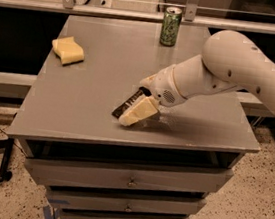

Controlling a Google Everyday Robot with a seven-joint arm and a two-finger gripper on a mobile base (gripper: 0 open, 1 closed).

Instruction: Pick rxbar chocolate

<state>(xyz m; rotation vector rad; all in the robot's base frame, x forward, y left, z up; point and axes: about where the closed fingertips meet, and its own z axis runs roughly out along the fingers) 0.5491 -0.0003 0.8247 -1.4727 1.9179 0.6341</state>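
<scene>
Drawers beneath the surface at its front edge, tool low over the rxbar chocolate near that edge, covering the bar's right side, tool mostly open, whether it is closing cannot be told, open room leftward, yellow sponge far left, green can by the back edge

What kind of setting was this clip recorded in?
Probably a lab or workshop test area: grey drawer cabinet, speckled floor, metal railing behind. The gripper is low over the rxbar chocolate near the cabinet's front edge.
</scene>
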